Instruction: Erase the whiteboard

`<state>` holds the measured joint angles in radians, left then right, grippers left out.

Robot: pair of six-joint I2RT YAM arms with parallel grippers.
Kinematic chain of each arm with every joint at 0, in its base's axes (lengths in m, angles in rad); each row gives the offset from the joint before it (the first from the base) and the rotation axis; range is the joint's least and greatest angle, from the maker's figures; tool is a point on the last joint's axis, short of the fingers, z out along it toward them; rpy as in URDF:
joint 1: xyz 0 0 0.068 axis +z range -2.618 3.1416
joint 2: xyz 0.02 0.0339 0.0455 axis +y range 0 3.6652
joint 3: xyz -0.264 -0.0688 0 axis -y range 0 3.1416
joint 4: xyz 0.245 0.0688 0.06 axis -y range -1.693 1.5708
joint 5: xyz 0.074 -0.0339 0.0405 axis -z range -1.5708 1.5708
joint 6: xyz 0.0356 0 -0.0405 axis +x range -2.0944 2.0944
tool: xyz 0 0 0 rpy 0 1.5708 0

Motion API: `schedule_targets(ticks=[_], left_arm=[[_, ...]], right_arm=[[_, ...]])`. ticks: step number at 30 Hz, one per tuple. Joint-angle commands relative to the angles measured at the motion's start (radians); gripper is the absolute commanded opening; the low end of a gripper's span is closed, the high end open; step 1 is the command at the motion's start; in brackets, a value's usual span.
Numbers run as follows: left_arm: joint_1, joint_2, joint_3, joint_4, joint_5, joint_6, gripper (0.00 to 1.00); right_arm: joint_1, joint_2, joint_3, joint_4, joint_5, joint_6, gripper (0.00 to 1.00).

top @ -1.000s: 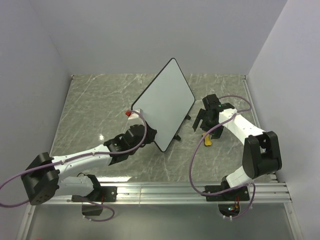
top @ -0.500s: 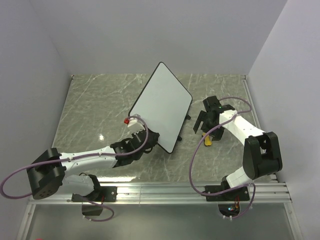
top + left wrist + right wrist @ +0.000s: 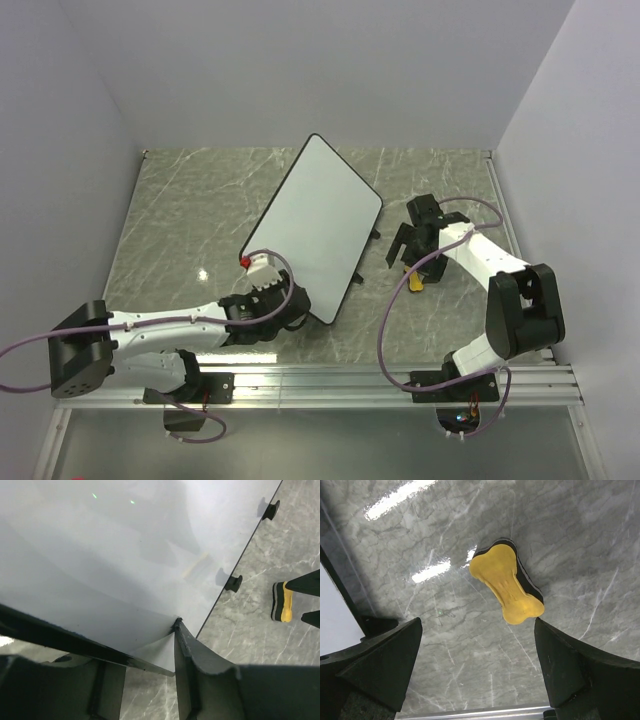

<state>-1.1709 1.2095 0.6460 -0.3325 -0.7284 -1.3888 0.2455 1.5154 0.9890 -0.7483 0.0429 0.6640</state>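
The whiteboard is a large white board with a narrow black rim, tilted over the table's middle; its face looks clean, with no scribbles visible. My left gripper is opening at its near corner, and in the left wrist view the board fills the frame with my fingers parted at its edge. The yellow bone-shaped eraser lies on the table to the right. My right gripper is open and empty just above the eraser, its fingers wide apart.
The tabletop is grey marble between grey walls. Two small black clips stick out from the board's right edge. A metal rail runs along the near edge by the arm bases.
My left arm has drawn back toward its base and lowered, swinging the whiteboard's near corner down and left. My right gripper has stayed over the eraser.
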Motion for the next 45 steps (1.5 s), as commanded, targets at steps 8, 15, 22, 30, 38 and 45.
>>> schedule_targets(ticks=[8, 15, 22, 30, 38, 45], left_arm=[[-0.090, 0.059, 0.075, -0.491, -0.051, 0.011, 0.43], [-0.105, 0.015, 0.254, -0.664, -0.101, 0.019, 0.70], [-0.105, -0.004, 0.441, -0.724, -0.164, 0.131, 0.95], [-0.104, -0.004, 0.765, -0.725, -0.184, 0.360, 0.99], [0.389, -0.232, 0.678, -0.202, 0.293, 0.734, 1.00], [0.507, 0.154, 1.050, -0.549, 0.172, 0.921, 0.99]], right_arm=[[-0.006, -0.034, -0.013, 0.032, -0.003, 0.011, 1.00], [-0.008, -0.055, 0.020, 0.029, 0.009, 0.008, 1.00], [-0.008, -0.066, 0.057, 0.038, 0.006, 0.016, 1.00], [-0.006, -0.171, 0.123, 0.156, -0.158, -0.010, 1.00], [0.079, -0.230, 0.413, 0.248, -0.336, -0.058, 1.00], [0.256, -0.274, 0.550, 0.202, -0.210, -0.213, 1.00]])
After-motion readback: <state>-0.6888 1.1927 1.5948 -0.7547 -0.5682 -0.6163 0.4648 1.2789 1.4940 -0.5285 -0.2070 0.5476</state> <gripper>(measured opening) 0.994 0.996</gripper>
